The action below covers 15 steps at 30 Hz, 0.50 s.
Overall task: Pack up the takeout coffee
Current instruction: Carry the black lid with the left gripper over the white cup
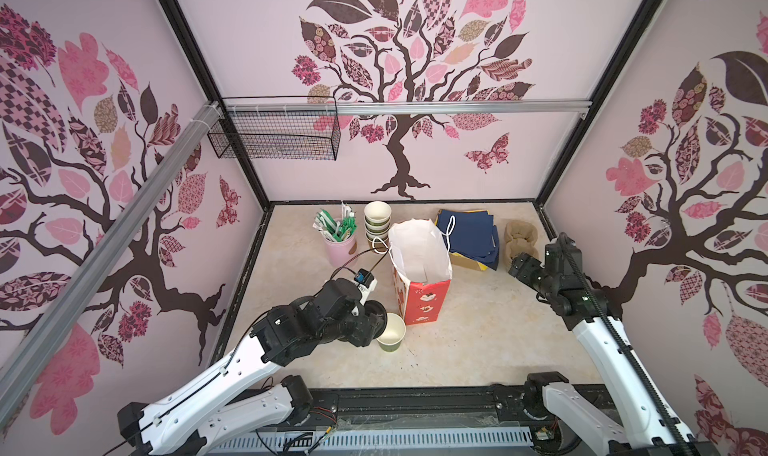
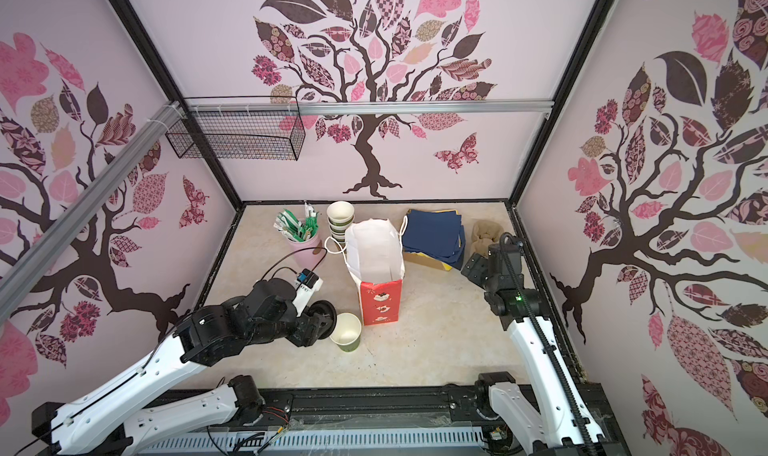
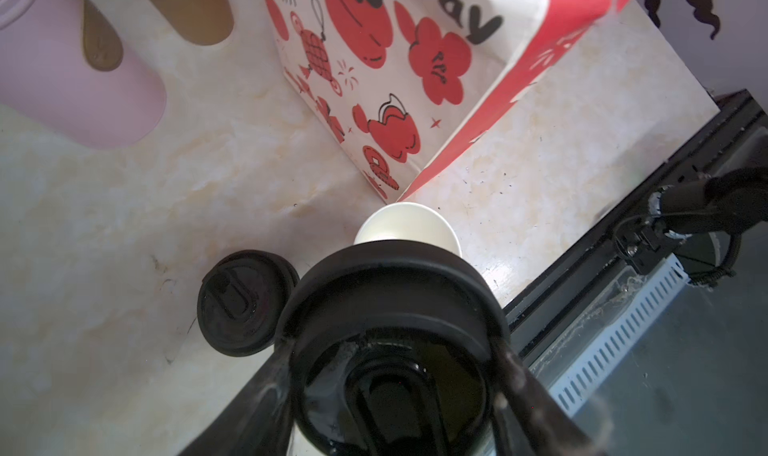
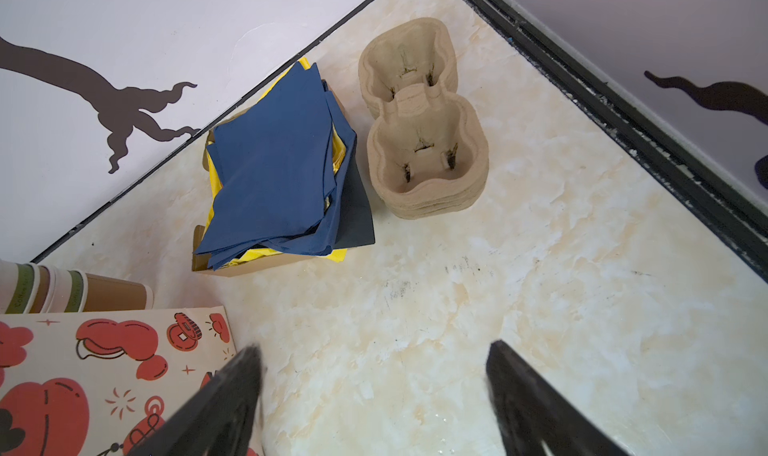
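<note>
Left gripper (image 3: 390,350) pinches a lid (image 3: 386,279) across its rim, the open cup (image 3: 409,225) upright just ahead of its tips beside the bag (image 3: 386,59), while the right gripper (image 4: 374,350) hangs spread, empty, well apart.

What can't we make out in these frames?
Lid in the left pincer: top views, lost against the black wrist.
Open cup: left wrist view, mostly covered by that lid.
Wire basket: top views, contents blurred behind mesh.
Right pincer: tips blurred, right wrist view.
</note>
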Available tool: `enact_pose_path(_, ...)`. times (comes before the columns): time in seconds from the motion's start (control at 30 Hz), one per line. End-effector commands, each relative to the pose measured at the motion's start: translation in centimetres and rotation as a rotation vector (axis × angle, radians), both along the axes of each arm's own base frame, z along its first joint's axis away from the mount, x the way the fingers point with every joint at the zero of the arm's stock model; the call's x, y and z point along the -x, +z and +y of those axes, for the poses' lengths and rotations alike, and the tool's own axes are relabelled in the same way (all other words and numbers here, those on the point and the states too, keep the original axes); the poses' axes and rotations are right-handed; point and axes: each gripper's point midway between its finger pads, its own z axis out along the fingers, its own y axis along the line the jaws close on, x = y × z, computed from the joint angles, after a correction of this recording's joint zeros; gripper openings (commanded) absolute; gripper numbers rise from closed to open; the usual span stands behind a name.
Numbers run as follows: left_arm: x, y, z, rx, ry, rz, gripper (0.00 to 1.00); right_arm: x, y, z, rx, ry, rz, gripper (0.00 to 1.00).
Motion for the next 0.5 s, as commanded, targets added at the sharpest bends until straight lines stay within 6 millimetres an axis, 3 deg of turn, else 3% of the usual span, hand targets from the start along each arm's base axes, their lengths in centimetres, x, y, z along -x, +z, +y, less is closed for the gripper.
enact_pose_path(0.0, 0.8, 0.1, -1.6, -0.007, -0.179, -0.057, 0.63, 0.6, 0.5, -0.4, 0.023, -0.008, 0.001, 0.88)
enact_pose_path(0.27, 1.9, -1.1, -2.5, -0.154, -0.499, -0.148, 0.59, 0.5, 0.6, -0.4, 0.025, -0.008, -0.002, 0.88)
enact_pose_path(0.47, 2.4, -3.3, -2.6, -0.312, -0.716, -0.137, 0.60, 0.6, 0.7, -0.5, 0.030, -0.011, -0.007, 0.88)
